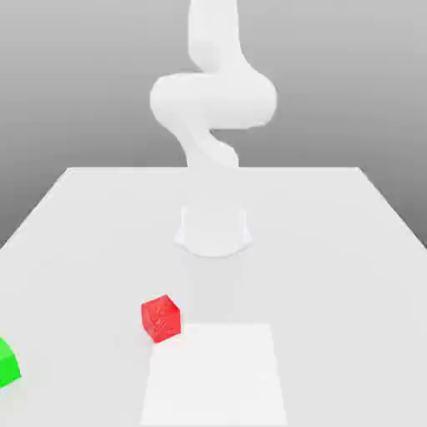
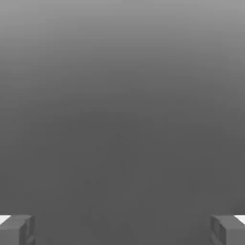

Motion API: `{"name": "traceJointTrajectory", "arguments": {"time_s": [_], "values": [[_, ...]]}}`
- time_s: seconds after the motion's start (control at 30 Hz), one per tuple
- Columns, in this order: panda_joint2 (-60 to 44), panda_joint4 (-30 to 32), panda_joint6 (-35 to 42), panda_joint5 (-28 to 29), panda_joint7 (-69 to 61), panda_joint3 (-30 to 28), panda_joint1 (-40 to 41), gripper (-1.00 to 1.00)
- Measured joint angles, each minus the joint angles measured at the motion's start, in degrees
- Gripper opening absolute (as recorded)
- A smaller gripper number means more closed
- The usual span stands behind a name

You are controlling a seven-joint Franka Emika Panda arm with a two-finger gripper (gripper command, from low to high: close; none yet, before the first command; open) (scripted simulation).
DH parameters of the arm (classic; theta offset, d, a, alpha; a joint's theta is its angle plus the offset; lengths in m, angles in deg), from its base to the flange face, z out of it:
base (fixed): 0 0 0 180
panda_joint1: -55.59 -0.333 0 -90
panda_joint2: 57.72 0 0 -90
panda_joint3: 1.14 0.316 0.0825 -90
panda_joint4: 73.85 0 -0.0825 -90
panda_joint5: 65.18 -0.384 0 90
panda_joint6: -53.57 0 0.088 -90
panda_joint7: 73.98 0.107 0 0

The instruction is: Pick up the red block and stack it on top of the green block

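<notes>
A: Where is the red block point(image 1: 161, 318)?

B: In the exterior view it sits low and left of the middle, flat on the white table point(image 1: 334, 250). Nothing touches it.

A: And the green block point(image 1: 7, 364)?

B: It is at the left edge of that view, lower than the red one. The frame cuts part of it off. The two blocks are well apart.

A: Where is the arm point(image 1: 213, 108)?

B: Its white base stands in the middle of the table, behind the red block. The arm bends up and goes out of the top of the frame.

A: What is that pale square point(image 1: 215, 375)?

B: A lighter patch on the table, at the bottom middle. The red block sits just by its upper left corner.

A: What about the gripper point(image 2: 122, 229)?

B: In the hand view, its two grey fingertips point(image 2: 16, 229) stand in the two bottom corners, far apart. The jaws are wide and hold nothing. Between them there is just plain grey.
</notes>
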Motion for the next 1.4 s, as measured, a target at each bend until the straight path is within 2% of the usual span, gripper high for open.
{"name": "traceJointTrajectory", "arguments": {"time_s": [0.53,0.6,0.77,0.8,1.03,1.3,1.4], "values": [[-29.4,29.9,-23.5,-1.0,31.0,2.8,14.4,0.0],[-37.4,31.8,-29.5,-0.1,34.8,2.5,15.6,0.0],[-49.8,31.3,-39.8,1.5,37.4,0.9,15.2,0.0],[-51.7,31.1,-41.4,1.6,37.5,0.6,14.9,-1.0],[-52.0,31.1,-41.8,1.9,37.7,0.5,14.8,-1.0],[-37.2,33.0,-28.8,0.4,36.7,1.2,15.2,-1.0],[-38.2,28.5,-25.4,2.2,38.8,-0.8,16.9,-1.0]]}}
